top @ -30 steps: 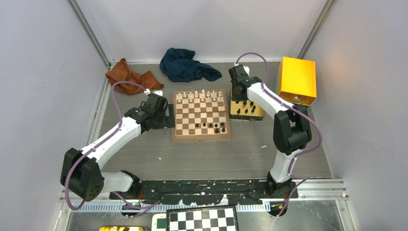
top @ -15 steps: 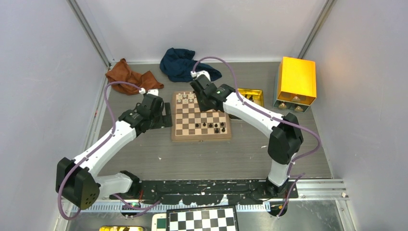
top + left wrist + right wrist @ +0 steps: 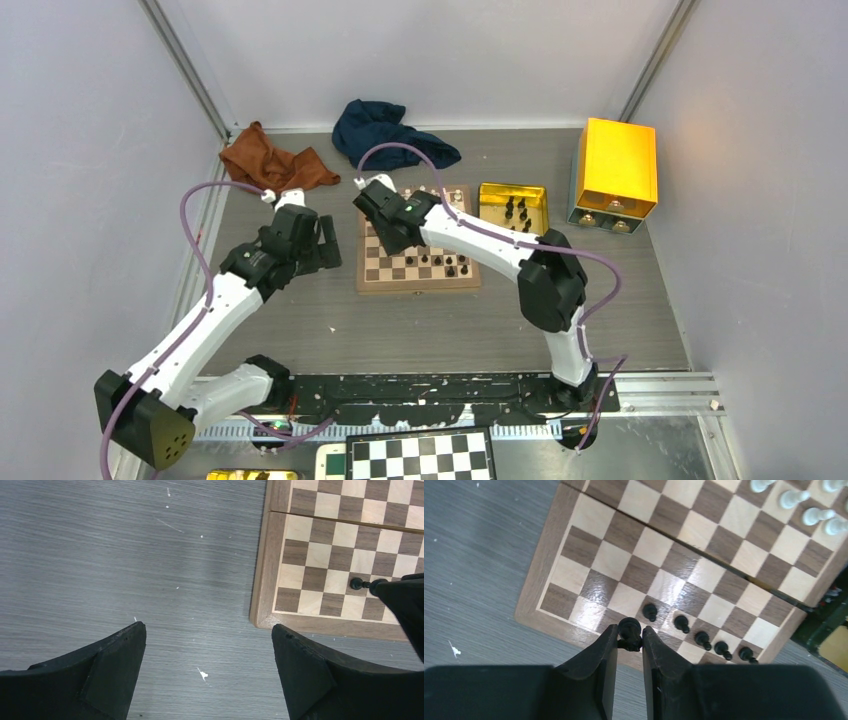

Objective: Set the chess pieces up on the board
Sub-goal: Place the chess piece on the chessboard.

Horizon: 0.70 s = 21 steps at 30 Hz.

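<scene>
The wooden board [image 3: 418,288] lies mid-table. Several black chess pieces [image 3: 681,623] stand in a row along its near side, and white pieces [image 3: 796,497] line the far side. My right gripper [image 3: 629,635] is shut on one small black piece [image 3: 629,628], held above the board's near left corner squares. In the top view that gripper [image 3: 385,232] hangs over the board's left part. My left gripper [image 3: 207,645] is open over bare table just left of the board's rim [image 3: 262,570], with nothing between its fingers.
A gold tin tray [image 3: 490,190] holding more black pieces [image 3: 515,210] sits right of the board, with a yellow box [image 3: 617,167] beyond it. A blue cloth [image 3: 385,135] and a brown cloth [image 3: 270,160] lie at the back. A black-and-white board [image 3: 420,455] lies below the arm bases.
My right arm has swung from the gold tray across the board to its left side, still shut on the black piece. The left arm has drawn back a little to the left.
</scene>
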Motion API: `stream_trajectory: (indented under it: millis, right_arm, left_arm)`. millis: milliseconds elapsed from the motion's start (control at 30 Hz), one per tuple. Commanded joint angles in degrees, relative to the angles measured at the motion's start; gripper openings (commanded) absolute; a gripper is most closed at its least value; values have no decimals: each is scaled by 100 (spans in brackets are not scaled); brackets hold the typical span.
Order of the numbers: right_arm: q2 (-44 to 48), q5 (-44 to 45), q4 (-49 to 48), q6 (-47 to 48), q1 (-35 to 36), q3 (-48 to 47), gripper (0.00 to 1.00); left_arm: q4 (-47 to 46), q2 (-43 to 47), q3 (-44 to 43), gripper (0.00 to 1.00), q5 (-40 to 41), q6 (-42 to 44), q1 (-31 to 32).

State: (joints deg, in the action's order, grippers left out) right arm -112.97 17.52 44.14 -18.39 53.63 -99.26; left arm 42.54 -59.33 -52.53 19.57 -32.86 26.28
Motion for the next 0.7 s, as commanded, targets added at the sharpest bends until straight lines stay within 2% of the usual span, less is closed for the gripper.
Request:
stream_trajectory:
  millis: [0, 667]
  right_arm:
    - [-161, -114, 146, -61, 214, -466, 1]
    - [-706, -255, 394, -60, 511, -691, 1]
  left_arm:
    - [133, 287, 91, 97, 195, -124, -70]
    - [109, 388, 241, 97, 113, -142, -106]
